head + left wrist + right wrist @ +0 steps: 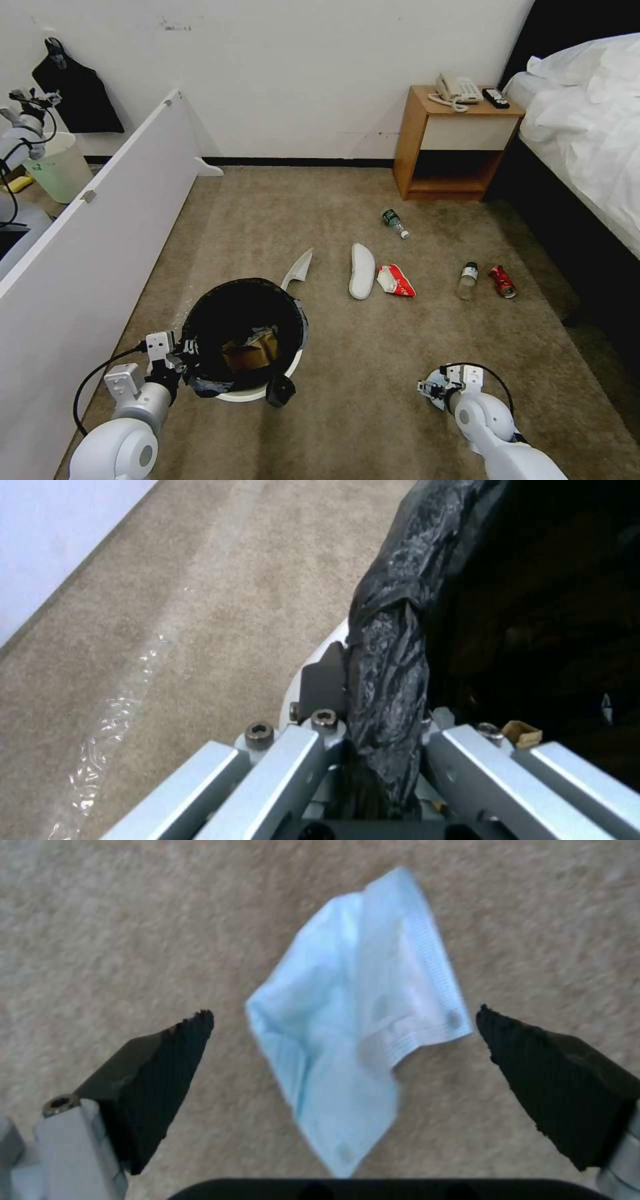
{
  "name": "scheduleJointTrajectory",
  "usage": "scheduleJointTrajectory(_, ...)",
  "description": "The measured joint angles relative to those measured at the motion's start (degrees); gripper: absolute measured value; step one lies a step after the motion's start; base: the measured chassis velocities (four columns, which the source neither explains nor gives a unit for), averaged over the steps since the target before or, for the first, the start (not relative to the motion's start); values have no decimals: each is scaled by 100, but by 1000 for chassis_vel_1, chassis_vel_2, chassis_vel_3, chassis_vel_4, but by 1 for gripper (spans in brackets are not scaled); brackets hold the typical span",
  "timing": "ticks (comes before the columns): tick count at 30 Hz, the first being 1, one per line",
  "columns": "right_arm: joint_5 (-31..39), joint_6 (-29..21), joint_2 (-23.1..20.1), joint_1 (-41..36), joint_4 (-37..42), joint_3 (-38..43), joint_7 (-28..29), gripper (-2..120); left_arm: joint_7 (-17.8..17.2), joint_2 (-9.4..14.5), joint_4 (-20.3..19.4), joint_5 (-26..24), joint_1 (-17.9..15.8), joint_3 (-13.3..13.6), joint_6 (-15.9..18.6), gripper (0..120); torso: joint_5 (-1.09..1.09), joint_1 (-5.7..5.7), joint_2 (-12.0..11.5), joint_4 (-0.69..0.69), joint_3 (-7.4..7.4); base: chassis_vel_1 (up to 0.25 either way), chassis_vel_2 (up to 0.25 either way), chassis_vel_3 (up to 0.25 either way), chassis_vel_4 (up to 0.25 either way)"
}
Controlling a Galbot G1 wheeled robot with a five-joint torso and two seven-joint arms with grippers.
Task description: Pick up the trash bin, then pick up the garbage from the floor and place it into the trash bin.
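Note:
The trash bin (pixel 257 395), white with a black bag over its rim, is at lower left in the head view. My left gripper (pixel 185 355) is shut on its near rim. In the left wrist view that gripper (pixel 380 700) pinches the bagged rim (pixel 390 630). A brown cardboard scrap (pixel 250 351) lies inside. My right gripper (pixel 432 387) points down at the floor (pixel 373 333). Its open fingers (pixel 167 1060) straddle a light-blue wad (pixel 360 1025) on the carpet without touching it. Farther off lie a white slipper (pixel 362 270), a second slipper (pixel 298 269) partly behind the bin, a red-white wrapper (pixel 396 280), two bottles (pixel 395 223) (pixel 468 280) and a red can (pixel 503 281).
A long white panel (pixel 100 220) borders the left side, with a cream bucket (pixel 60 167) behind it. A wooden nightstand (pixel 453 143) stands by the far wall and a bed (pixel 587 153) on the right. A strip of clear film (pixel 113 720) lies on the carpet beside the bin.

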Motion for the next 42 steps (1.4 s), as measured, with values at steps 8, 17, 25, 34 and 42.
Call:
scheduleJointTrajectory(8, -124, 87, 24, 61, -132, 98, -15, 100, 22, 15, 0, 8, 20, 0, -37, 1, 0, 0, 0, 0, 0, 0, 0, 0, 0)
scheduleJointTrajectory(17, -111, 102, 81, 242, -228, -24, -30, 100, 22, 1, -26, 25, 45, -5, -50, 1, -1, 0, 1, 0, 0, 0, 0, 0, 0)
scheduleJointTrajectory(25, -150, 114, 154, 291, -318, -85, -71, 94, 21, -1, -39, 31, 70, -44, -60, 1, -1, 0, 0, 0, 0, 0, 0, 0, 0)
scheduleJointTrajectory(34, -154, 124, 195, 325, -442, -76, -88, 57, 17, -62, -35, 51, 67, -39, -65, 1, -1, 0, 0, 0, 0, 0, 0, 0, 0)
scheduleJointTrajectory(42, -131, 167, 151, 308, -443, -54, -90, 33, 3, -52, -19, 49, 29, -34, -67, 1, 0, 0, 0, 0, 0, 0, 0, 0, 0)
